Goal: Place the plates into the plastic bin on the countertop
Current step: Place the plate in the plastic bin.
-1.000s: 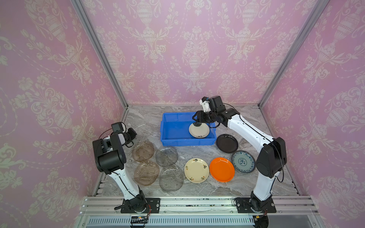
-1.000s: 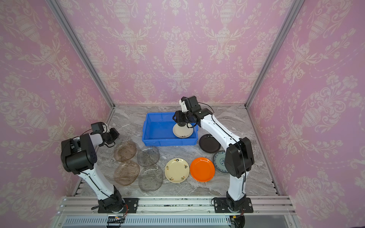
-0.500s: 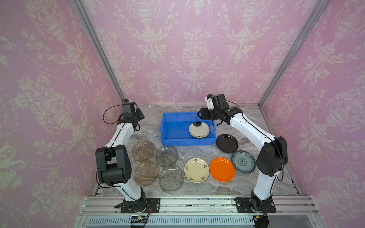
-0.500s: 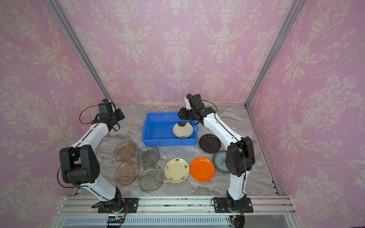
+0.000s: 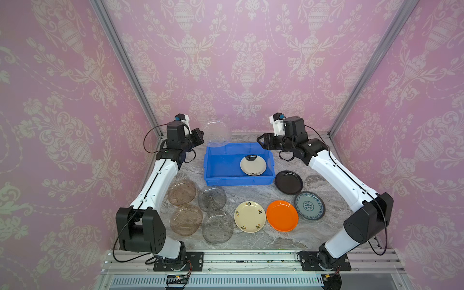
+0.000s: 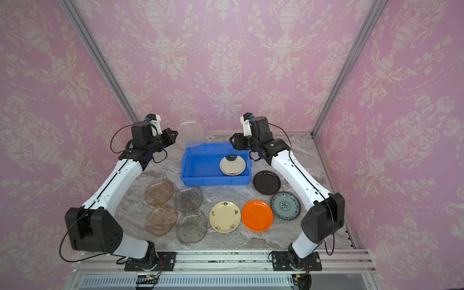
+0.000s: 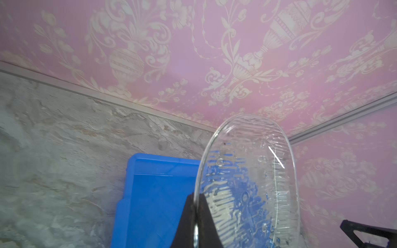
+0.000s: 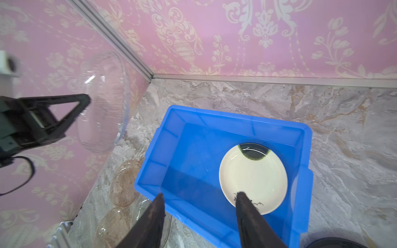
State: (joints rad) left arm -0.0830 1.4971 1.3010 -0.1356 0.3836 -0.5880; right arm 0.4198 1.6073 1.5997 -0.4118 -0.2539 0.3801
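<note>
Clear glass plate [image 5: 217,132] stands upright, rim pinched in the left gripper [image 5: 202,137]; right gripper [image 8: 200,194] spread above the blue bin [image 5: 238,179].

Five glass plates [image 5: 212,198], two cream plates [image 5: 249,216], one orange plate [image 5: 282,215], one black plate [image 5: 288,182], one blue-patterned plate [image 5: 309,206], one blue bin [image 5: 236,180].

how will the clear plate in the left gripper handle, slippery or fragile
Likely stiff: the clear plate holds shape, pinched only at its rim by the left gripper. Probably slippery: glossy surface, held on edge. Looks like glass, so maybe fragile.
</note>
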